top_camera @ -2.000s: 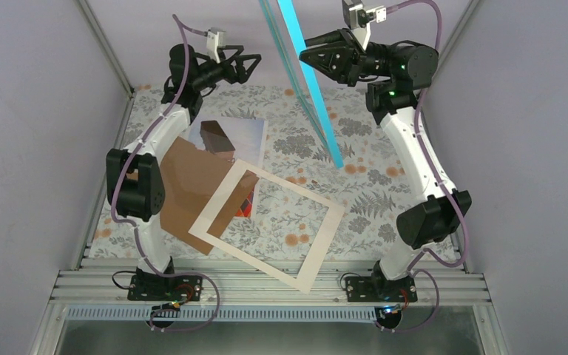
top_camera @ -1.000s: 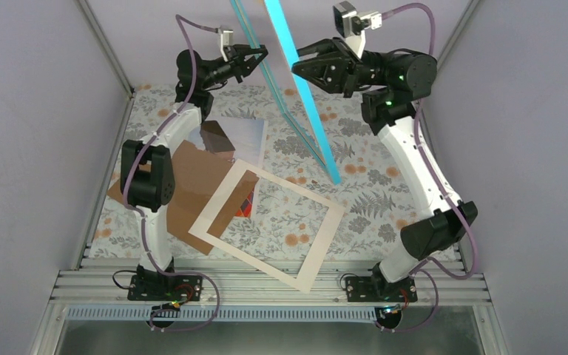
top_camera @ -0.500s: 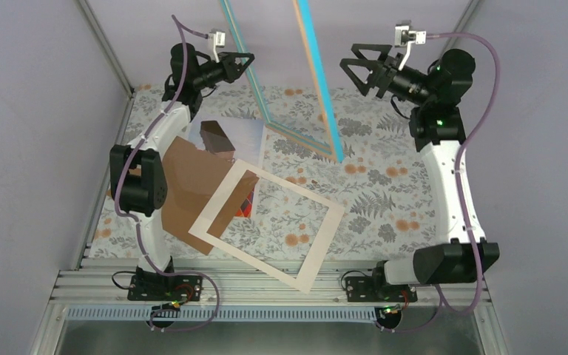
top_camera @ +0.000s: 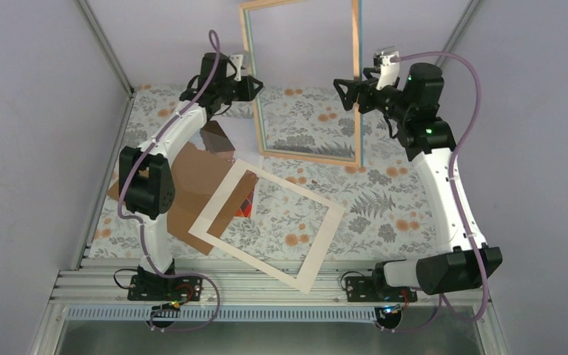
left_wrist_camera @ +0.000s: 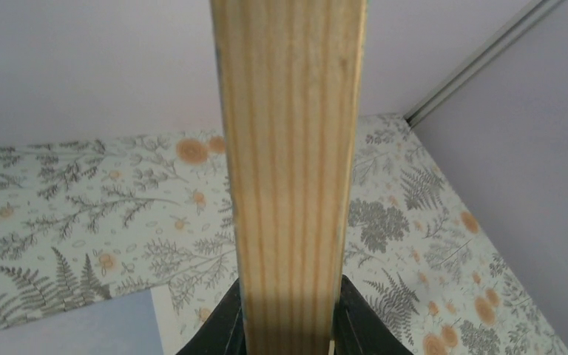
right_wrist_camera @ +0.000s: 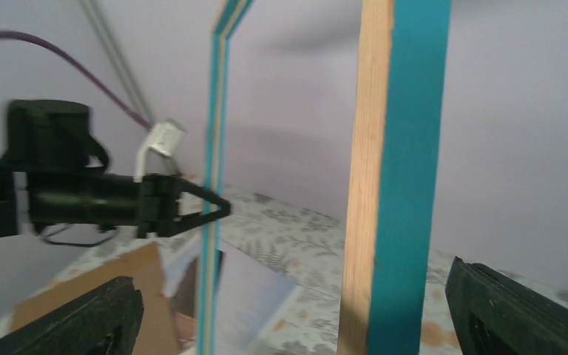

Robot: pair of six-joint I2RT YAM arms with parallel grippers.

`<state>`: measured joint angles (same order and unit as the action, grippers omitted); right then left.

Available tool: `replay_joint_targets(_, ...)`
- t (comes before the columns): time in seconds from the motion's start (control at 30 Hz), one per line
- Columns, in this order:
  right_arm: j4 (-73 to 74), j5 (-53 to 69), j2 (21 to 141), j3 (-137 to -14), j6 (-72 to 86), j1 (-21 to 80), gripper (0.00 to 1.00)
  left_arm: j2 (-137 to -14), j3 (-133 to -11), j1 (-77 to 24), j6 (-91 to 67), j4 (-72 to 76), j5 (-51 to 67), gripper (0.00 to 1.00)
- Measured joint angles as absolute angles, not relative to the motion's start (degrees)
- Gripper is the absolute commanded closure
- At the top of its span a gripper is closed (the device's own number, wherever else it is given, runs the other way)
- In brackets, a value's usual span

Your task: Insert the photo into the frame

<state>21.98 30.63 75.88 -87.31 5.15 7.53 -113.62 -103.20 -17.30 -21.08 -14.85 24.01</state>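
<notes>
Though one cream mat (top_camera: 319, 250) and one backing board (top_camera: 192, 185) partly cover it at left centre, the one photo (top_camera: 238, 137), limp paper, probably lifts by its bare far corner; beyond, upper middle, the one frame (top_camera: 307, 155), stiff yet breakable, stands upright, left claw (top_camera: 254, 87) clamped on its rail; right claw (top_camera: 347, 92) gapes, holding nothing.

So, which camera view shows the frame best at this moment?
The top external view: nearly the whole frame shows there, standing upright. The left wrist view shows only one wooden edge close up; the right wrist view shows two of its rails, somewhat blurred.
</notes>
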Motion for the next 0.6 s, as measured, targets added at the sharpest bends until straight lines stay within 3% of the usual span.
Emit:
replay_joint_targets(0.1,22.4,23.9,76.7,-86.3,2.4,8.4,0.06,-113.6,-103.3,-18.7,-20.8,-17.0,21.6,0.98)
replay_joint_targets(0.23,22.5,17.0,78.1,-85.6,-0.1,8.6,0.24,-113.6,-104.7,-20.9,-20.5,-20.7,15.9,0.98)
replay_joint_targets(0.4,22.6,11.6,79.8,-83.9,-1.2,8.6,0.39,-113.6,-105.6,-23.2,-20.6,-23.5,9.6,0.98)
replay_joint_targets(0.5,22.5,9.4,80.2,-82.0,-1.8,8.1,0.43,-113.6,-105.6,-24.4,-20.7,-25.4,6.1,0.98)
replay_joint_targets(0.6,22.4,7.6,80.8,-79.7,-2.3,7.3,0.56,-113.6,-105.7,-26.0,-21.0,-27.4,1.9,0.98)
